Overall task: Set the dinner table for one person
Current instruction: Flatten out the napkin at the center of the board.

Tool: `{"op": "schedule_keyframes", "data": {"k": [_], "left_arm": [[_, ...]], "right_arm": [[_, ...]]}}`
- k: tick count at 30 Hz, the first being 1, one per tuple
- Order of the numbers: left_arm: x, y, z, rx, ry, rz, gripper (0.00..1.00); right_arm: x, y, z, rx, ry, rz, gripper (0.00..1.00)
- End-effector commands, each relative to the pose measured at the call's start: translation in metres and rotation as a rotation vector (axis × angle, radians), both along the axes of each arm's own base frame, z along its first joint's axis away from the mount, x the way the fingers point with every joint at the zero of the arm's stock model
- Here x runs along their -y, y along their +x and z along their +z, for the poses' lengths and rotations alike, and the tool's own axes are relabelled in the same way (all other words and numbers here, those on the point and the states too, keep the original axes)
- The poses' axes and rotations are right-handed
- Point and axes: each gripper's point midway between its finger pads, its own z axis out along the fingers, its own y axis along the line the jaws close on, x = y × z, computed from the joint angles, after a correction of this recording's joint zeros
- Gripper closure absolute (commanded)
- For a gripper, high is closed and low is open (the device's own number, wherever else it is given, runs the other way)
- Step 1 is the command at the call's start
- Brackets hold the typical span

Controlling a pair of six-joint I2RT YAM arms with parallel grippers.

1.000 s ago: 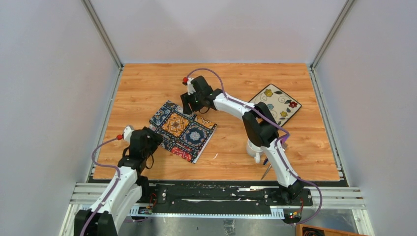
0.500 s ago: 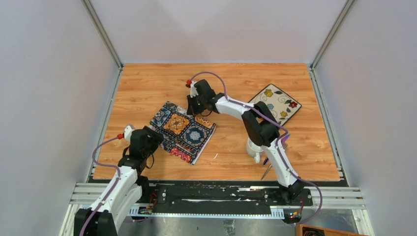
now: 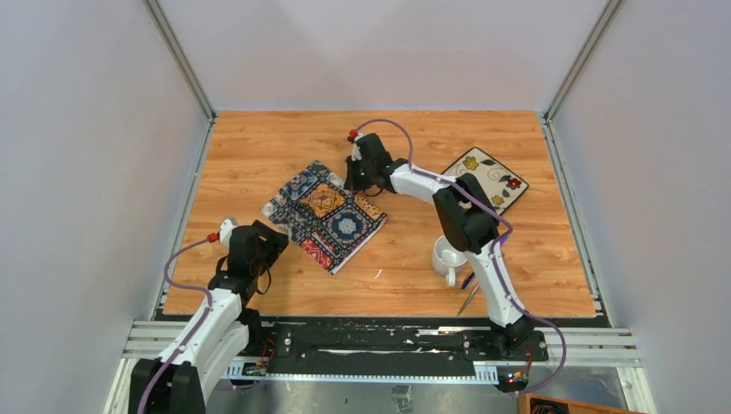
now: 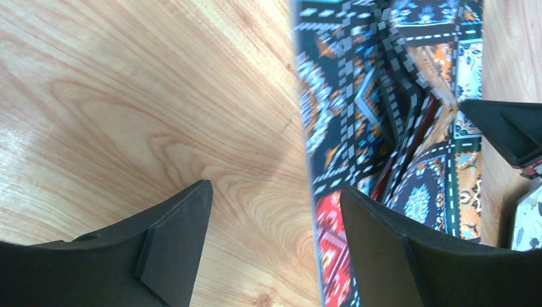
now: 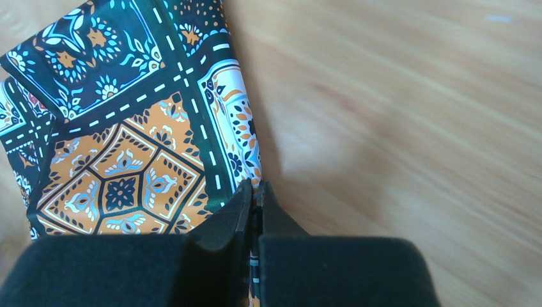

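Note:
The dinner table is a light wood-grain top. On its middle lies the tile-patterned placemat, turned at an angle and rumpled near its centre. My right gripper is at the mat's far right edge, shut on that edge; in the right wrist view the cloth runs between the closed fingers of the right gripper. My left gripper hovers open just left of the mat's near corner. In the left wrist view the left gripper has bare wood between its fingers, with the placemat beside the right finger.
A floral rectangular plate lies at the back right. A white mug stands beside the right arm, with cutlery near the front edge. Grey walls and metal frame rails enclose the table.
The right gripper closed on the placemat's far edge and pulled it to the right; the mat shifted and turned. The left arm barely moved.

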Motion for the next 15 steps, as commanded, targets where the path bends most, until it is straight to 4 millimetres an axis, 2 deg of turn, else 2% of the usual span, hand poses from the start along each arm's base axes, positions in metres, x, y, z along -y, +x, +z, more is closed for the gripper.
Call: {"op": "schedule_keyframes", "data": {"k": [1, 5, 6, 10, 15], "left_arm": [[0.002, 0.006, 0.005, 0.023, -0.001, -0.008, 0.22], [0.004, 0.008, 0.005, 0.025, -0.007, -0.011, 0.22], [0.004, 0.009, 0.005, 0.023, -0.009, -0.012, 0.22], [0.006, 0.010, 0.004, 0.023, -0.014, -0.018, 0.22], [0.007, 0.011, 0.005, 0.028, -0.016, -0.018, 0.22]], "right_arm": [[0.088, 0.048, -0.006, 0.004, -0.062, -0.360, 1.00], [0.128, 0.058, -0.001, -0.012, 0.016, -0.579, 1.00], [0.133, 0.059, 0.001, -0.012, 0.040, -0.610, 1.00], [0.139, 0.054, 0.002, -0.038, 0.092, -0.660, 1.00], [0.128, 0.045, 0.000, -0.093, 0.126, -0.645, 1.00]]}}
